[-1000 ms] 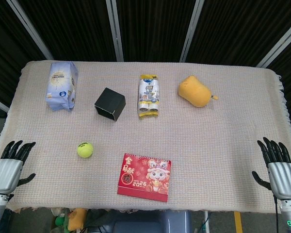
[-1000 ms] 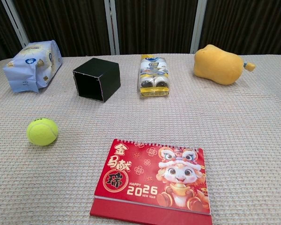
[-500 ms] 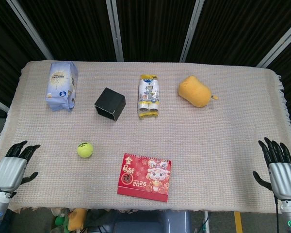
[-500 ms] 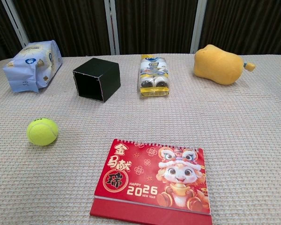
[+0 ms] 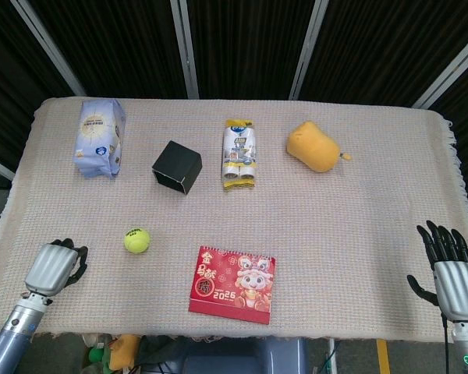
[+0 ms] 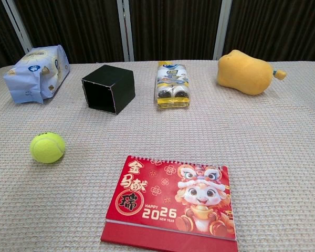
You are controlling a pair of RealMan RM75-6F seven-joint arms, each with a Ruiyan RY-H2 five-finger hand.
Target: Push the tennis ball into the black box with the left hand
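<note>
The yellow-green tennis ball point(image 5: 136, 239) point(image 6: 47, 147) lies on the woven tablecloth at the front left. The black box point(image 5: 176, 166) point(image 6: 108, 87) lies on its side behind the ball and a little to the right, with its open face turned toward the front. My left hand point(image 5: 56, 266) is over the table's front left corner, left of the ball and apart from it. It holds nothing, and its fingers show short past the knuckles. My right hand point(image 5: 452, 273) stays at the front right edge with fingers spread and empty. The chest view shows neither hand.
A red 2026 desk calendar point(image 5: 232, 284) point(image 6: 170, 197) lies flat just right of the ball. A blue-white packet point(image 5: 99, 137) point(image 6: 35, 72) sits at the back left, a snack pack point(image 5: 239, 154) point(image 6: 172, 84) right of the box, and a yellow plush point(image 5: 315, 146) point(image 6: 245, 72) at the back right.
My left hand has moved right from the table's left edge onto the front left corner, nearer the ball. Ball, box and right hand have stayed put.
</note>
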